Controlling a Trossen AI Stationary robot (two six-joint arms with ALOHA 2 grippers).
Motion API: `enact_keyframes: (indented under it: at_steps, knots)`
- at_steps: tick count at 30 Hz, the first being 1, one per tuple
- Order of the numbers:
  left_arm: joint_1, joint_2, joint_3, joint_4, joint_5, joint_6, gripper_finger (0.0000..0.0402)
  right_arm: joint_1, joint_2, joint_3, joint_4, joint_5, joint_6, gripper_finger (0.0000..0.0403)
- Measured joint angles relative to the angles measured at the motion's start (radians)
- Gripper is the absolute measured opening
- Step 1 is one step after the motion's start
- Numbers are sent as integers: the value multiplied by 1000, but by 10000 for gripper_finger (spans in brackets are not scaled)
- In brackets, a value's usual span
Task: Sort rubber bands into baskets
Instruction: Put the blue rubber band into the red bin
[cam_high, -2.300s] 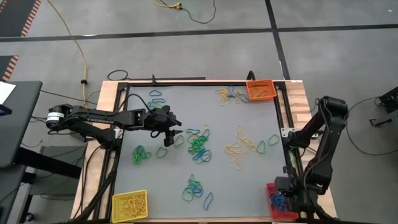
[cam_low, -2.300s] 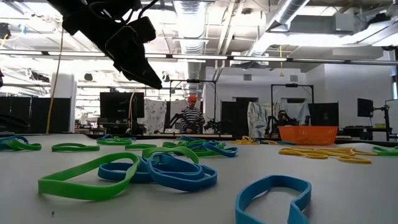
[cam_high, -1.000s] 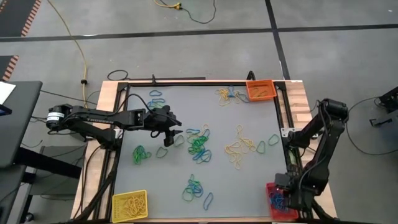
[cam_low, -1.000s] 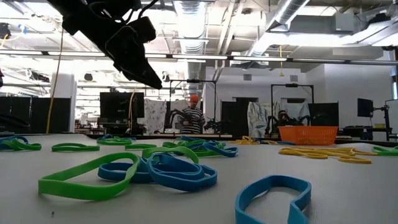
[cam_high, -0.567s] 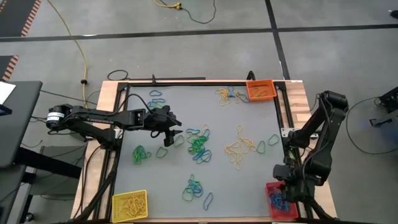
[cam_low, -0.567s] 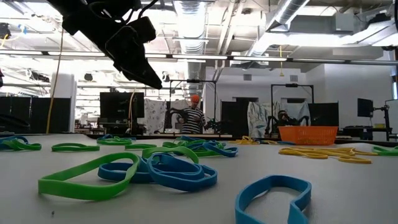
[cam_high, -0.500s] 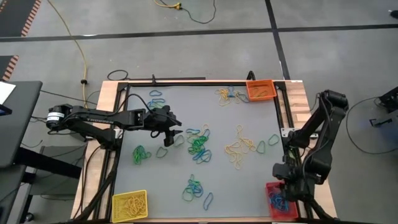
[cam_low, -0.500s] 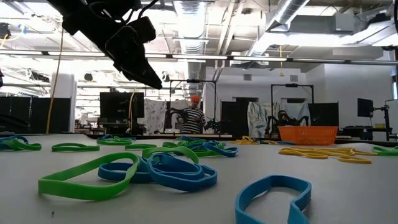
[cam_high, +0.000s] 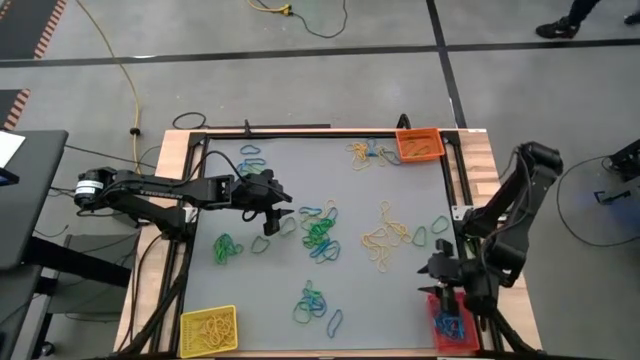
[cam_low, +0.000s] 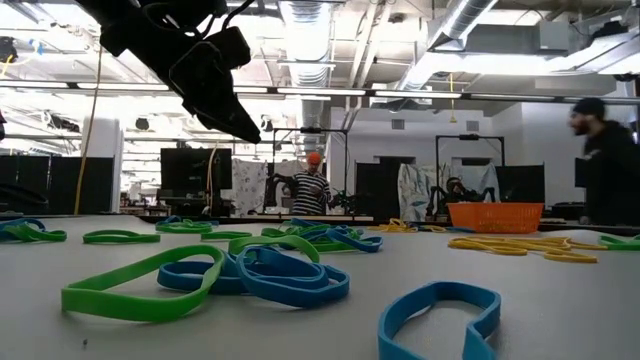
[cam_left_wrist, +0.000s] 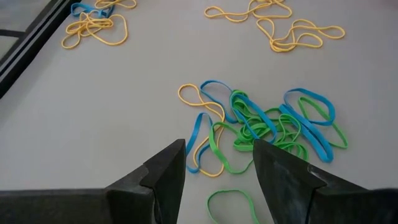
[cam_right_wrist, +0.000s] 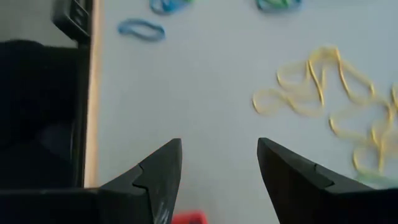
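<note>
Each of the baskets (cam_high: 208, 331) holds some rubber bands (cam_high: 319, 234), many remain beside them on the desk (cam_high: 280, 300); both pincers, left (cam_high: 270, 224) and right (cam_high: 437, 272), gape empty.

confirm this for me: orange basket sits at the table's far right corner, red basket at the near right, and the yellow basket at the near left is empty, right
Not quite. The high view shows the yellow basket holding a pile of yellow rubber bands, not empty. The orange basket is at the far right corner and the red basket at the near right.
</note>
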Motion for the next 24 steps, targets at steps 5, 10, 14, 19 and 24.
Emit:
enact_keyframes:
  at_steps: [5,10,14,19,24]
  knots:
    - [0,0,0,0,0,0,178,-69,56,0,183,21,-218,239]
    - [0,0,0,0,0,0,178,-148,146,0,349,27,-388,239]
    - [0,0,0,0,0,0,178,-206,239,0,461,17,-482,239]
    - [0,0,0,0,0,0,178,-274,359,0,613,-26,-563,239]
    - [0,0,0,0,0,0,178,-329,468,0,796,-105,-681,239]
